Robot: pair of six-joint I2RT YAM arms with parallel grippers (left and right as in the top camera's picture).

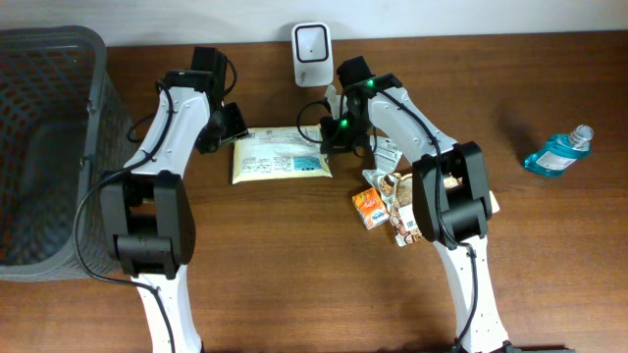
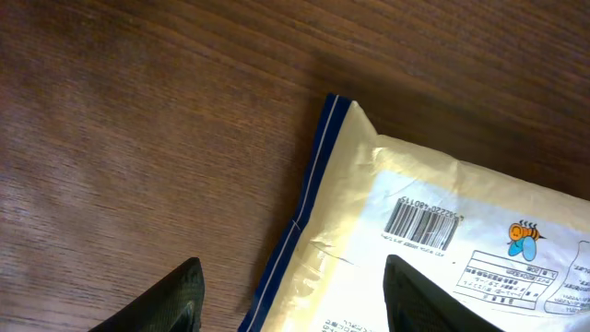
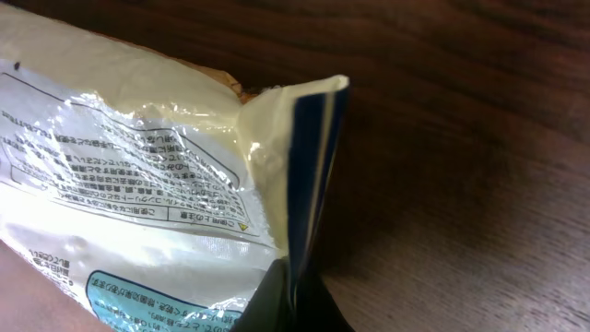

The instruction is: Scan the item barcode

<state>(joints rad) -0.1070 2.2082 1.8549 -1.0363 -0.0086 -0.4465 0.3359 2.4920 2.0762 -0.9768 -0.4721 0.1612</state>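
Scene: a brown wooden table (image 1: 294, 284) seen from above, with two robot arms reaching in towards its middle.
Item: a flat cream packet (image 1: 280, 155) printed with labels rests on the table between the two grippers. It is just in front of a white scanner (image 1: 312, 49) that stands at the far edge.
Barcode: a black barcode (image 2: 424, 224) faces up on the packet's white label, near the corner closest to the left gripper.
Left gripper (image 2: 293, 309): its dark fingers (image 2: 175, 300) stand wide apart and hold nothing. The packet's blue-striped end seam (image 2: 309, 184) runs down into the gap between them. One finger is over bare wood and the other over the cream film.
Right gripper (image 3: 293, 312): closed tight on the opposite end of the packet. It pinches the blue edge (image 3: 309, 157) there, and the film around the pinch is creased.
Left side of the table: a dark mesh basket (image 1: 49, 147).
Right of the packet: a pile of small snack packs (image 1: 388, 201) sits close beside the right arm. A blue bottle (image 1: 557, 152) lies well apart, near the right edge.
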